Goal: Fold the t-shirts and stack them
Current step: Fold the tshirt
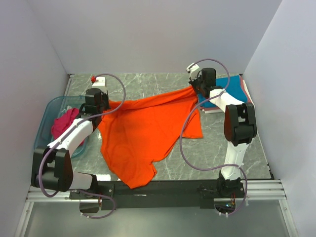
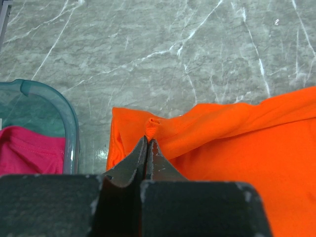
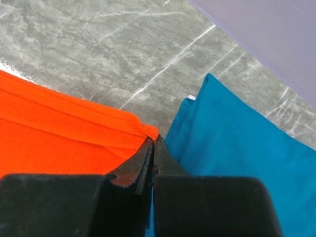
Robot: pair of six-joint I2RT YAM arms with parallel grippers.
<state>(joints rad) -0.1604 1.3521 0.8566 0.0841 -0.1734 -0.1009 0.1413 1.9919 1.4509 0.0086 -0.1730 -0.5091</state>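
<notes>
There are no words, numbers, labels or signs to read on anything in any of these three views.

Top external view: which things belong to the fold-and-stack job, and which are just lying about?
Job:
bright orange cloth t-shirt, mid-table
folded teal blue cloth t-shirt, far right
magenta cloth t-shirt, bunched at left

Lying about:
translucent blue plastic tub, holding the magenta one

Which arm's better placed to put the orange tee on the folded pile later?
Right, I'd say. The right gripper, jaws shut on the orange t-shirt, sits beside the folded teal t-shirt. The left gripper holds the other end, over by the blue tub.
</notes>
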